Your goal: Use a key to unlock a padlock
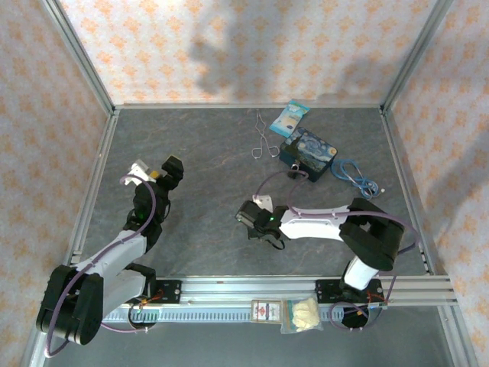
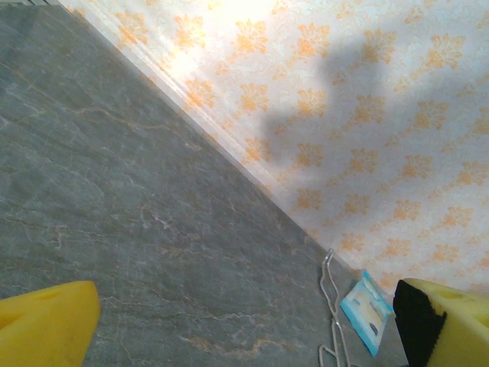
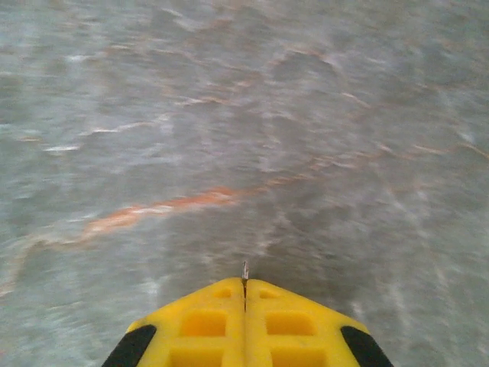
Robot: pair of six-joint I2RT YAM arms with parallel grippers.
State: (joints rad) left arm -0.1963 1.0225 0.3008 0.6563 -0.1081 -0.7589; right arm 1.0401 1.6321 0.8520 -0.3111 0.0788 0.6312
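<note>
Dark grey marbled table top (image 1: 206, 153) enclosed by wallpaper panels (image 1: 244, 46) printed with orange floral motifs. Taken from the table's centre: long thin wire tongs (image 1: 263, 136) at 12 o'clock; a light-blue printed packet (image 1: 290, 118) at 1 o'clock by the far wall; a blue painted tin (image 1: 308, 150) at 2 o'clock, near the tongs' looped handles; and a coiled blue cable (image 1: 353, 173) at 3 o'clock, just beside the tin. On the near aluminium rail (image 1: 229, 289), a small printed card (image 1: 265, 312) at 6 o'clock touches a clear bag of pale contents (image 1: 301, 314) at 5 o'clock.
</note>
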